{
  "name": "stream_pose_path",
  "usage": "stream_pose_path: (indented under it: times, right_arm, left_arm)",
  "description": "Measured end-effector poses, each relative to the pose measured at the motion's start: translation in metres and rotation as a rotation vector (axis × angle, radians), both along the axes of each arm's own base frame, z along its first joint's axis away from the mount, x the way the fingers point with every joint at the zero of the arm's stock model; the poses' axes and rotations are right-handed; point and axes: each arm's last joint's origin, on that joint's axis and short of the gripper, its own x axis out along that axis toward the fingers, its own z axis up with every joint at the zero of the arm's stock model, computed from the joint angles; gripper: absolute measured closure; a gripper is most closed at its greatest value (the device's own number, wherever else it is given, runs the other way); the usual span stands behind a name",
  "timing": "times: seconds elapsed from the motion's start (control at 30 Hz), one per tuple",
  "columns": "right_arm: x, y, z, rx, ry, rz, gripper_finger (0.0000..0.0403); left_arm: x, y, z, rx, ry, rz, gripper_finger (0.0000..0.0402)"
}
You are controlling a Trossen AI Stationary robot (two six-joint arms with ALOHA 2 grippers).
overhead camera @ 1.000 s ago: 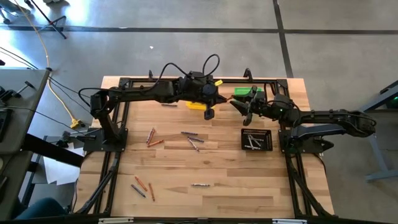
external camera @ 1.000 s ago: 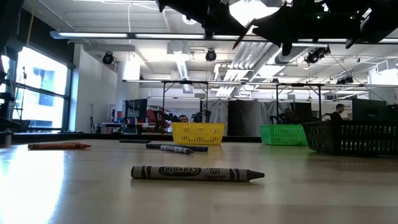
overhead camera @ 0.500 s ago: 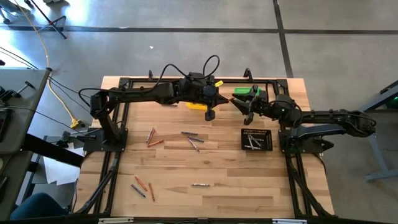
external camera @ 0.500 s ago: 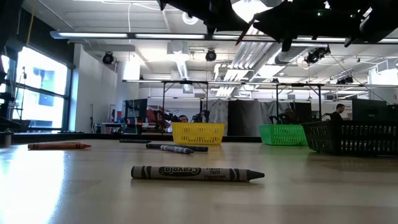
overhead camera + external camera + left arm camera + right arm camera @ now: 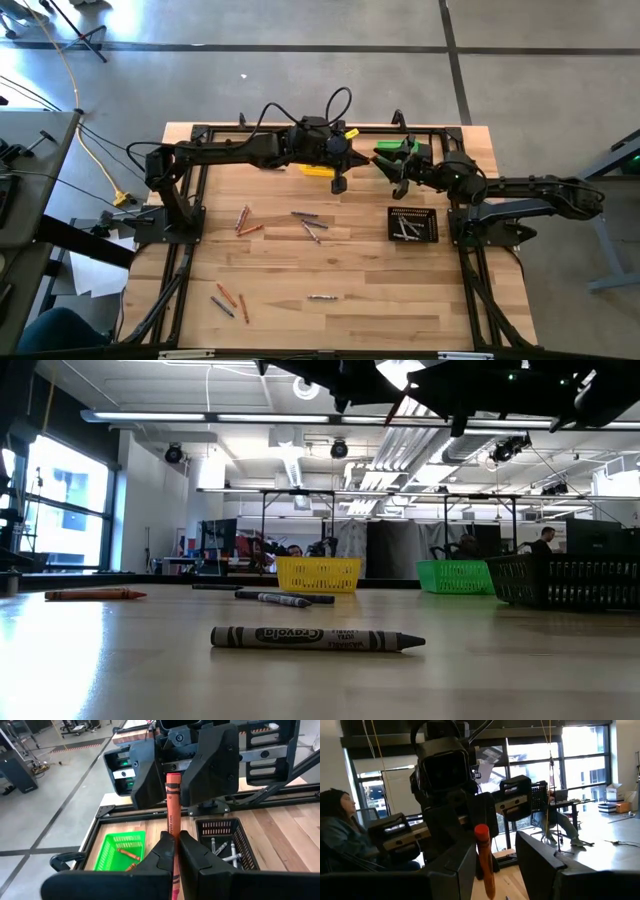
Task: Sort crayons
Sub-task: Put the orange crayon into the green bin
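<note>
My left gripper (image 5: 358,159) is shut on an orange crayon (image 5: 173,805), held in the air between the yellow bin (image 5: 318,171) and the green bin (image 5: 396,150). My right gripper (image 5: 392,168) faces it, open. Its two fingers (image 5: 210,770) stand on either side of the crayon's free end (image 5: 482,852). In the right wrist view a gap shows beside the crayon. The green bin (image 5: 122,851) holds orange crayons and the black tray (image 5: 227,847) holds grey ones. Several loose crayons (image 5: 306,216) lie flat on the wooden table (image 5: 330,265). My left gripper pinches the orange crayon between its two fingers at the crayon's lower part (image 5: 173,839). The crayon runs along the fingers and sticks out ahead of them toward my right gripper. The fingers come about level from the table's left. The crayon is lifted clear of the table.
A grey crayon (image 5: 317,639) lies near the table's front. Orange crayons lie at the left (image 5: 246,222) and front left (image 5: 228,299). The black tray (image 5: 413,224) stands at the right. The arms' black frame rails (image 5: 190,250) run along the table's sides. A person (image 5: 340,835) sits beyond the table.
In the low view both grippers have risen a little, and the orange crayon has stayed between them. The left gripper has stayed shut on the crayon.
</note>
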Motion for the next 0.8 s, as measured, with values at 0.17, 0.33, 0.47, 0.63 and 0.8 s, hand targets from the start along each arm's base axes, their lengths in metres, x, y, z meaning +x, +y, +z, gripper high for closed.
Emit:
stream_pose_path:
  times: [0.17, 0.33, 0.47, 0.63, 0.8]
  right_arm:
    - [0.015, -0.004, 0.002, 0.003, 0.025, 0.006, 0.0272]
    - [0.029, -0.008, 0.003, 0.000, 0.046, 0.004, 0.0274]
    - [0.031, -0.009, 0.003, -0.006, 0.054, -0.004, 0.0299]
    - [0.031, -0.009, 0.003, -0.007, 0.056, -0.002, 0.0384]
    - [0.031, -0.010, 0.002, 0.011, 0.054, -0.017, 0.0395]
  left_arm:
    - [0.000, 0.000, 0.000, 0.001, -0.001, -0.003, 0.0401]
    - [0.000, 0.000, -0.001, 0.002, 0.013, 0.004, 0.0401]
    - [-0.001, 0.000, -0.003, 0.024, 0.033, 0.028, 0.0401]
    - [-0.001, 0.001, -0.003, 0.033, 0.037, 0.032, 0.0401]
    - [-0.001, 0.001, -0.003, 0.035, 0.035, 0.036, 0.0401]
